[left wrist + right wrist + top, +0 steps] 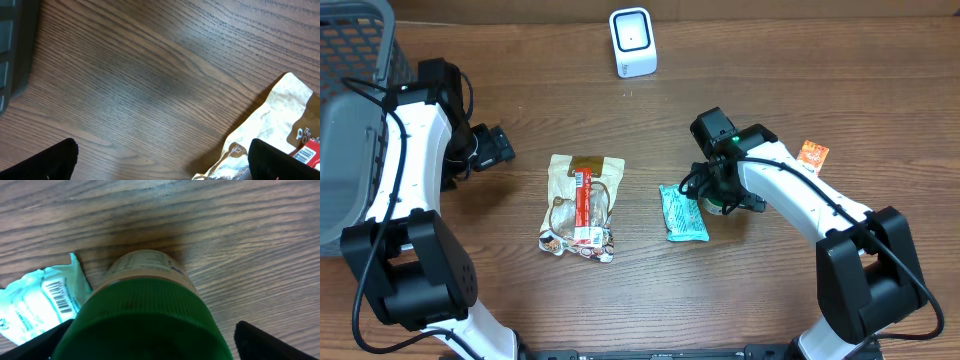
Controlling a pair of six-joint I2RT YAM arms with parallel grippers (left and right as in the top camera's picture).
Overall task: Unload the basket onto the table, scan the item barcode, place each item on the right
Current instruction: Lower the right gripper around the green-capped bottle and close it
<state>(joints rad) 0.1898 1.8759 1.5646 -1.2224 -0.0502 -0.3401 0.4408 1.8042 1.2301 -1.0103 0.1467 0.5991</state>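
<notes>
A bottle with a dark green ribbed cap [145, 315] and a pale label stands upright on the wooden table. My right gripper [150, 342] is open and lowered around the cap, with a gap showing beside its right finger [265, 342]. From overhead, the right gripper [722, 188] hides most of the bottle [716, 205]. The white scanner [633, 42] stands at the back of the table. My left gripper [498, 148] is open and holds nothing; in the left wrist view it [162, 167] hovers over bare wood.
A teal packet [682, 213] with a barcode [57, 297] lies just left of the bottle. A beige snack bag [582, 205] with a red bar on it lies mid-table, its corner [280, 120] near my left gripper. An orange packet [811, 156] is at the right, a grey basket [355, 60] at the far left.
</notes>
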